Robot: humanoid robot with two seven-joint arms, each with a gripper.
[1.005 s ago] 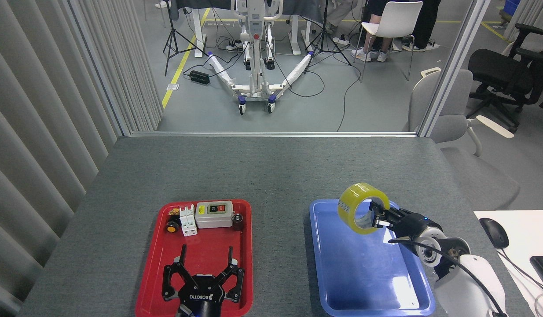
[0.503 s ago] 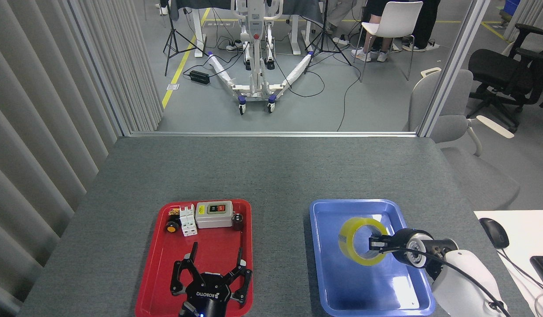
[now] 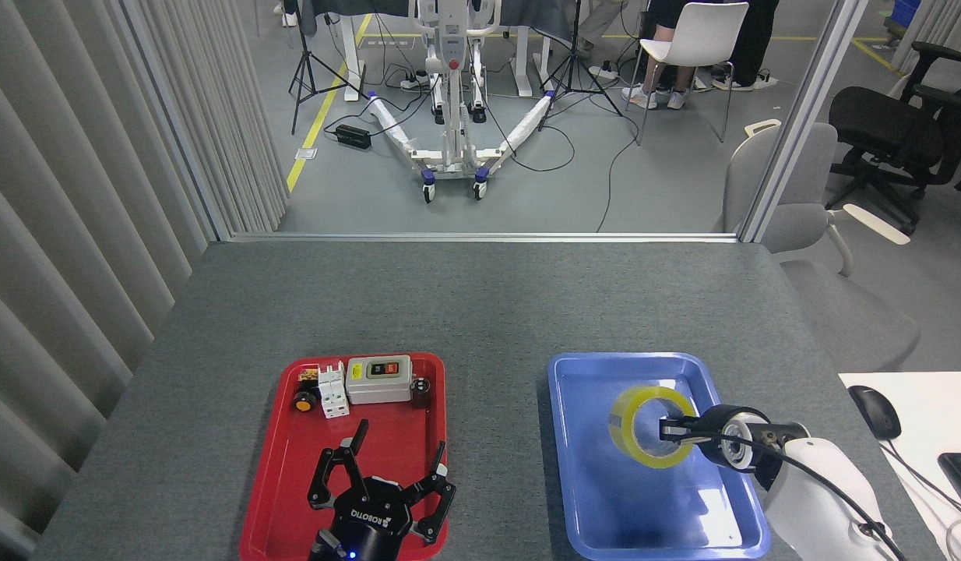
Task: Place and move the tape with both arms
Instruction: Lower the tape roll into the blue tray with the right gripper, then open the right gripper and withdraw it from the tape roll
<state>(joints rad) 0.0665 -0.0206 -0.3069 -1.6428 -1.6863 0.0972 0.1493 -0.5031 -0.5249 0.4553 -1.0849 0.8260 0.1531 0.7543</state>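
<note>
1. The blue tray (image 3: 574, 467) lies on the grey tabletop (image 3: 480, 304) and serves as the landmark here.
2. The tape (image 3: 650, 426), a yellow translucent roll, sits inside the blue tray, in the middle of its far part, tilted up on edge so that its open core faces the viewer, turned slightly to the right; whether its lower edge touches the tray floor cannot be told.
3. The right gripper (image 3: 674, 430) reaches over the blue tray from its right rim, and its jaws pinch the right wall of the tape, with one dark finger (image 3: 672, 425) showing inside the core.
4. The right arm's white casing (image 3: 819, 499) runs down past the tray's near right corner, with a black cable looped along it.
5. The red tray (image 3: 278, 483) lies well to the left of the blue tray, with a strip of bare tabletop between them.
6. The left gripper (image 3: 395, 460) hovers over the near half of the red tray, its jaws spread wide and holding nothing.
7. At the far end of the red tray stand a grey switch box (image 3: 379, 379), a white breaker (image 3: 332, 388), a small yellow-capped part (image 3: 302, 403) and a small dark cylinder (image 3: 421, 389).
8. To the right of the blue tray, beyond the tabletop edge, a white desk carries a black mouse (image 3: 874, 411).
</note>
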